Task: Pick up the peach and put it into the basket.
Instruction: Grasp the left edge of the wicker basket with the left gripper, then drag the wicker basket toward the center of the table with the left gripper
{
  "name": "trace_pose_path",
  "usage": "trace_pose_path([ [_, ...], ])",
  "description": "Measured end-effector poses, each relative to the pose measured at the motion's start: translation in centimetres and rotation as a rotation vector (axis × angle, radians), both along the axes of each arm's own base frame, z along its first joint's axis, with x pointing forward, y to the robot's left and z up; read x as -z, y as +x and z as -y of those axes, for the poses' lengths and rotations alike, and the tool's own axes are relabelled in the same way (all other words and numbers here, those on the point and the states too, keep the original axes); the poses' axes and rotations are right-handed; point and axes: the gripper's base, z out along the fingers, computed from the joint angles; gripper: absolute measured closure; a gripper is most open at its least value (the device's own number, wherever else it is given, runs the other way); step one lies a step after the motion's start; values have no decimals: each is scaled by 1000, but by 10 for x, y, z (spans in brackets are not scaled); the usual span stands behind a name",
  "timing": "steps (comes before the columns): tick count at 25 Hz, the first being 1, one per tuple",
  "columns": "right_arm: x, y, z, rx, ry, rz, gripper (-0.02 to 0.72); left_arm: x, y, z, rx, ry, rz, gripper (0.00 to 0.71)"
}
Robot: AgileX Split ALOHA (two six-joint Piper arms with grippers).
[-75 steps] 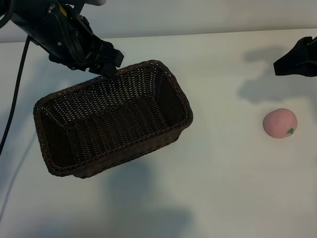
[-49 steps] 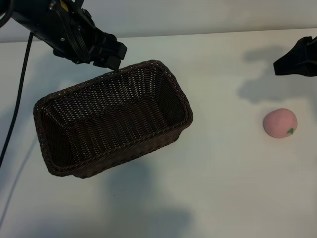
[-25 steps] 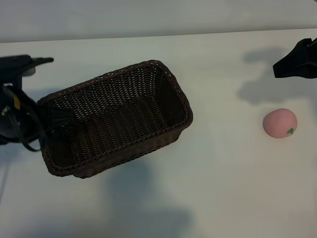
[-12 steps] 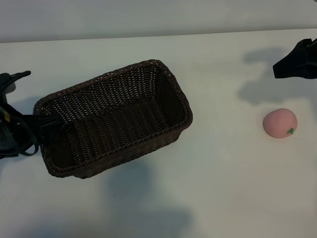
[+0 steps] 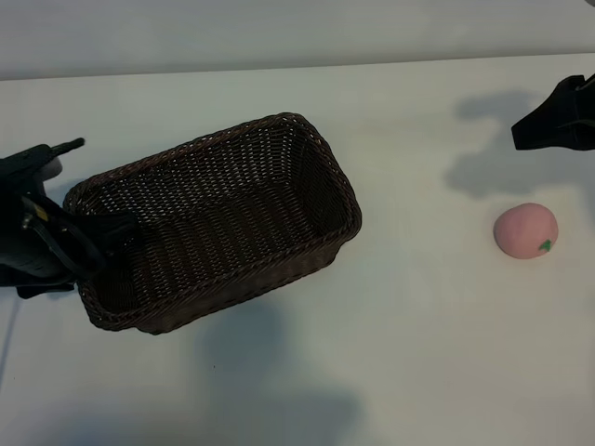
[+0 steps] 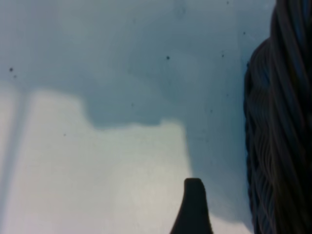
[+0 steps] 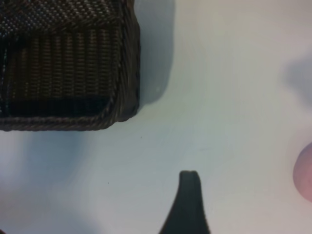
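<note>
The dark-brown wicker basket (image 5: 223,214) lies empty and askew at left of centre on the white table. The pink peach (image 5: 525,229) sits alone at far right, its green leaf mark on its near right side. My left gripper (image 5: 98,234) is low at the basket's left end, open, with nothing between its jaws. In the left wrist view one finger (image 6: 193,207) stands apart from the basket wall (image 6: 280,122). My right gripper (image 5: 532,128) hangs open at the right edge, beyond the peach. The right wrist view shows the basket's corner (image 7: 127,58) and a sliver of peach (image 7: 306,171).
The white table (image 5: 409,353) lies bare between basket and peach and along the near side. A pale wall (image 5: 297,28) bounds the far edge. Arm shadows (image 5: 493,167) fall on the table near the right gripper.
The left arm swung from the basket's far rim down to its left end, then edged slightly toward the basket. Basket, peach and right arm stayed put.
</note>
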Motion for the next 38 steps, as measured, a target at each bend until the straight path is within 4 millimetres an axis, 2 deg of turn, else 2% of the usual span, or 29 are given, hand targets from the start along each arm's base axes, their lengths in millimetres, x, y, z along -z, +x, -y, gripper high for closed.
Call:
trace_pose_path([
  [5, 0, -1, 0, -6, 2, -7, 108, 17, 4, 1, -3, 6, -53, 118],
  [8, 0, -1, 0, -6, 2, -7, 108, 18, 5, 1, -3, 4, -46, 123],
  [10, 0, -1, 0, -6, 2, -8, 108, 18, 5, 1, -3, 3, -41, 155],
  [12, 0, -1, 0, -6, 2, -8, 108, 18, 5, 1, -3, 3, -41, 238],
  [16, 0, -1, 0, -6, 2, -8, 108, 18, 6, 2, -15, -9, -33, 510],
  [23, 0, -1, 0, -7, 2, -9, 108, 15, 7, 5, -5, -52, -12, 523],
  [25, 0, -1, 0, -7, 2, -9, 108, 10, 7, 9, -2, -94, 14, 557],
  [31, 0, -1, 0, -7, 2, -9, 108, -12, 5, 19, 77, -207, 122, 556],
  [38, 0, -1, 0, -6, 3, -9, 108, -24, 12, 28, 139, -295, 219, 556],
])
